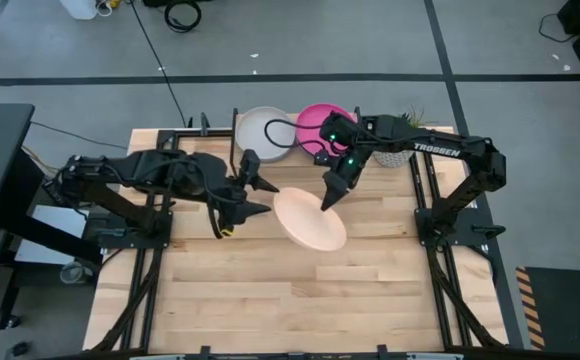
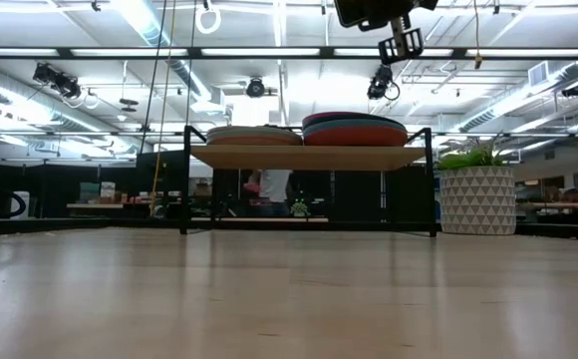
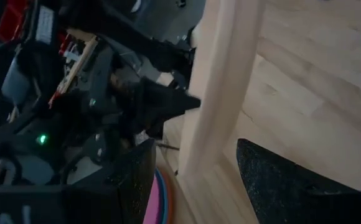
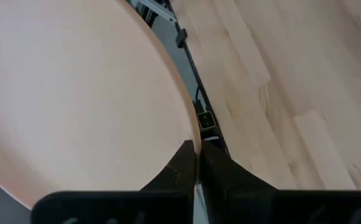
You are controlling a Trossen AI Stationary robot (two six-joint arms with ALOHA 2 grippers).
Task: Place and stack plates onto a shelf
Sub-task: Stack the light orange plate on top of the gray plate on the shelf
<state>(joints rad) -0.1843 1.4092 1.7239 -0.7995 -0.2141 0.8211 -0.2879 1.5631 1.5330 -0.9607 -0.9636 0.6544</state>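
Note:
My right gripper (image 1: 327, 199) is shut on a tan plate (image 1: 310, 219), held over the middle of the table in front of the shelf (image 2: 309, 157). My left gripper (image 1: 267, 197) is open at the plate's left side. In the left wrist view its fingers stand on either side of the plate's rim (image 3: 221, 93) without touching it. On the shelf, a pale grey plate (image 1: 263, 131) tops the left stack. A magenta plate (image 1: 322, 121) tops the right stack, above orange-red and teal ones (image 2: 354, 131). My right gripper pinches the tan plate's rim (image 4: 192, 134) between its two fingers, one on each face. The fingers slant down from the table's far right side. The plate is lifted clear of the table and tilted.
A white patterned pot with a green plant (image 2: 476, 197) stands at the right end of the shelf. Bare wooden tabletop (image 1: 290, 300) fills the near half of the table. Black frame rails run along both sides, such as the right rail (image 1: 440, 270).

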